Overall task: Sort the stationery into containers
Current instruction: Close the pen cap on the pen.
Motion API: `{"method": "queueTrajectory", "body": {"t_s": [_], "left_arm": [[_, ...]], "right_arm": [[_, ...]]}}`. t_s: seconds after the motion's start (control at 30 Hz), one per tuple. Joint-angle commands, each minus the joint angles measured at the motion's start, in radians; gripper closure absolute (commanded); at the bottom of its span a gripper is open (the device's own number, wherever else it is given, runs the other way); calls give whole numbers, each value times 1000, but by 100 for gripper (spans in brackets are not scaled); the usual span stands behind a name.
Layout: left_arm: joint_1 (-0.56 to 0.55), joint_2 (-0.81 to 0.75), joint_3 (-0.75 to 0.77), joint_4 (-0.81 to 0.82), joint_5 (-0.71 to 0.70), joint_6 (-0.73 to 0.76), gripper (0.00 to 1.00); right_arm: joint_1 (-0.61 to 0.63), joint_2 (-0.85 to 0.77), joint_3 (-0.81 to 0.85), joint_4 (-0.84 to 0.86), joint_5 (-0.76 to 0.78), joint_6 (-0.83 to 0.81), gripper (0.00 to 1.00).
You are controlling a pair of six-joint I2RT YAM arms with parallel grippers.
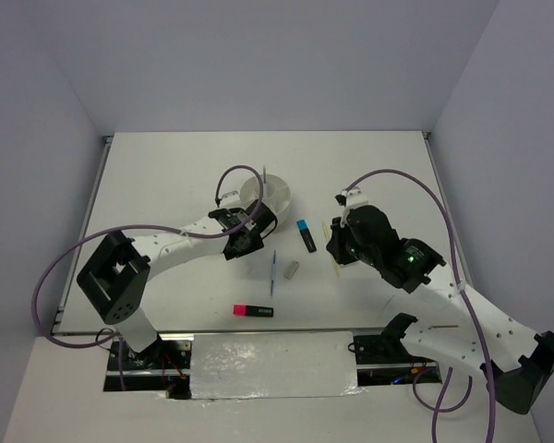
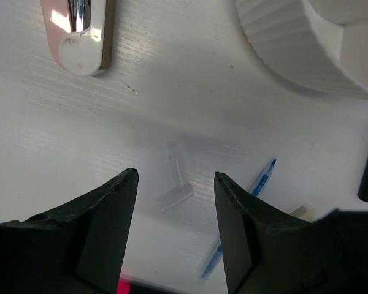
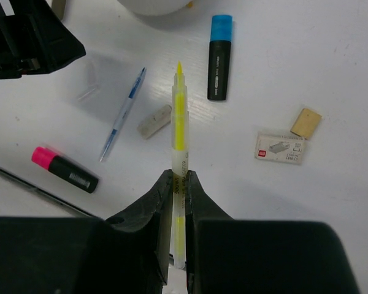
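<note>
One yellow stick [image 3: 180, 116]: thin, see-thru barrel, pointed tip; held above surface [image 3: 337, 67].
Right claw [image 3: 178, 184]: clamped on stick's lower half.
Left claw [image 2: 175, 179]: jaws apart, over clear plastic piece [image 2: 175, 197], not touching; ribbed white cup [image 2: 282, 43] nr.

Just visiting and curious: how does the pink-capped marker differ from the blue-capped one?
The pink highlighter has a pink cap; the blue highlighter has a light blue one. The pink one lies crosswise, cap to the left; the blue one points toward the far edge of the table, cap farthest. The blue one lies beside the white cup; the pink one lies nearer the near edge. Both have black bodies and lie flat, unheld.
</note>
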Motion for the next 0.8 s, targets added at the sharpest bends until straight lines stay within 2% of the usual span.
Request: {"method": "queueTrajectory", "body": {"t_s": [0.0, 0.1, 0.77], "left_arm": [[-4, 31, 29, -42, -25, -60, 35], [-4, 62, 34, -39, -19, -72, 42], [-11, 148, 38, -10, 15, -83, 45]], "right_arm": [[7, -30, -10, 35, -19, -8, 97], [7, -43, -19, 40, -31, -11, 97], [7, -62, -47, 56, -56, -28, 97]]}}
